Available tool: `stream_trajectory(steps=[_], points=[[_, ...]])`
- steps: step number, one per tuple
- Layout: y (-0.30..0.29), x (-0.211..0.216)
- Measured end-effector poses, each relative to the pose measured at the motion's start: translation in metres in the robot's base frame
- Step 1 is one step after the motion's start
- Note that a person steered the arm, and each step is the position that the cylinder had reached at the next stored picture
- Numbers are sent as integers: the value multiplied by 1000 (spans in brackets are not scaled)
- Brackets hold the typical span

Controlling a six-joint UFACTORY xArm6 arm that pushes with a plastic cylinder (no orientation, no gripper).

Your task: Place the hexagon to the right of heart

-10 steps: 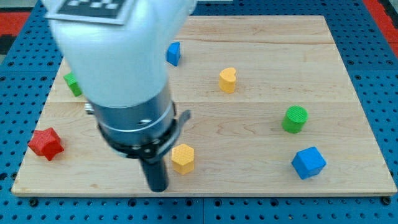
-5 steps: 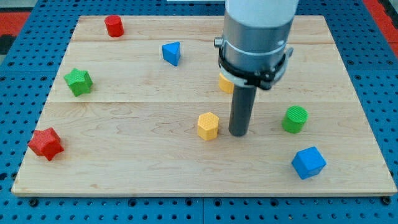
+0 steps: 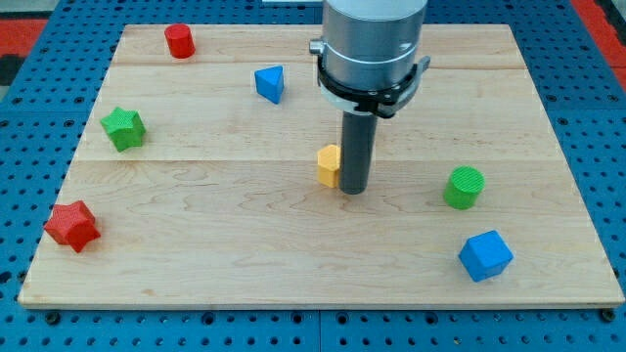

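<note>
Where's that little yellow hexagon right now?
The yellow hexagon sits near the middle of the wooden board, right against the view's left side of my tip, whose rod partly hides it. The green cylinder lies off to the view's right.

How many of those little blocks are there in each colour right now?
Red: 2, a cylinder and a star
Green: 2, a star and a cylinder
Blue: 2, a triangle and a cube
Yellow: 1 visible, partly hidden behind my tip
Total: 7 in view
</note>
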State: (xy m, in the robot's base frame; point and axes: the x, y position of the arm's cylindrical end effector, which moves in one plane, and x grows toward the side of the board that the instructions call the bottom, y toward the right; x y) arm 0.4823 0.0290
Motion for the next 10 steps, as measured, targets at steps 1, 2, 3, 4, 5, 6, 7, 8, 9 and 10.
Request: stream_trajectory(steps=[1,2,3,4,5,6,7,8,9,10], points=[[-60,3],[-84,-11],[-69,-24],[-21,-23],[39,-23],[99,-24],[133,-65],[147,-57],[141,-41],[103,-31]])
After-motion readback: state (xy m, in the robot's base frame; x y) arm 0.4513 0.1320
